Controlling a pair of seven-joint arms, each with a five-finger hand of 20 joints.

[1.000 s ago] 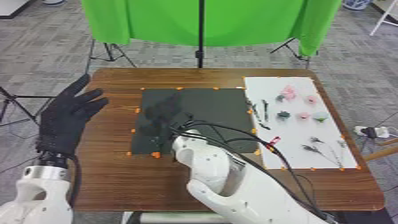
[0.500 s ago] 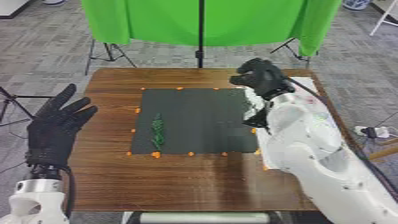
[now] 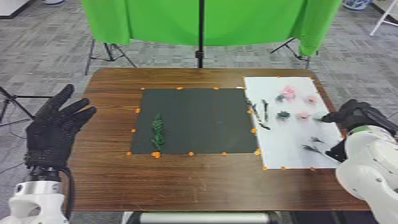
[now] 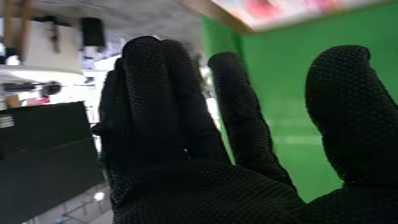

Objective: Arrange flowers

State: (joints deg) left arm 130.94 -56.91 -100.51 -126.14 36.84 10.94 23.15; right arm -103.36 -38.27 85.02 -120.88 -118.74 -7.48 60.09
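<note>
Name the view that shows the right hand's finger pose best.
Right wrist view. The right hand is close up there, fingers straight, thumb spread away from them. The head view shows it smaller, from above, by the right edge of the white sheet: good for placing the hand, weaker for finger pose.

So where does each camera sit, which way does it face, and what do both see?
Head view: on the robot's head, looking forward and down at the brown table; the left robot hand and right robot hand show, with their arms.
Right wrist view: on the right arm's wrist, looking out along that hand's straight fingers, past the green cloth.
Shared: the right robot hand, the cloth, and part of the white sheet with pink flowers.
</note>
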